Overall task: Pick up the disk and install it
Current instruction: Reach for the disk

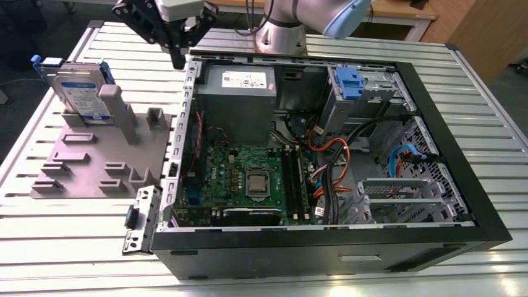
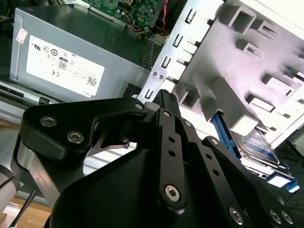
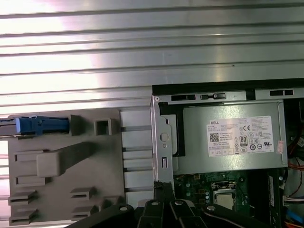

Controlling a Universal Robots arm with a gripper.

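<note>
While the end effector [image 1: 178, 60] hangs over the open computer case [image 1: 462, 124], at the corner of its rim beside the grey power-supply box [image 1: 239, 102], we see the disk [image 1: 83, 93] well apart from it, off to the exterior view's left and lower down. The disk stands upright on its edge in a slot at the far end of a grey fixture plate [image 1: 91, 164]. That plate lies on the slatted metal worktop [image 1: 66, 247] just beside the case. A blue carrier bracket [image 1: 48, 62] frames the disk, and its white-and-blue label [image 1: 86, 102] faces the near side of the exterior view. We see lines of print on that label, too small for us to make out

We judge the end effector pressed together with nothing held. In the second wrist view its black linkages close from both sides onto one central tip [image 2: 166, 97], and in the first wrist view that tip [image 3: 164, 189] shows as a single dark piece over the case's rim. In the first wrist view the bracket [image 3: 40, 126] appears edge-on at the end of the plate [image 3: 95, 156]. In the second wrist view the disk [image 2: 259, 142] sits behind the plate's grey posts

A white sticker [image 3: 242, 137] on the power-supply box carries rows of dark print, round marks and a barcode; it also shows in the second wrist view [image 2: 61, 64]
</note>
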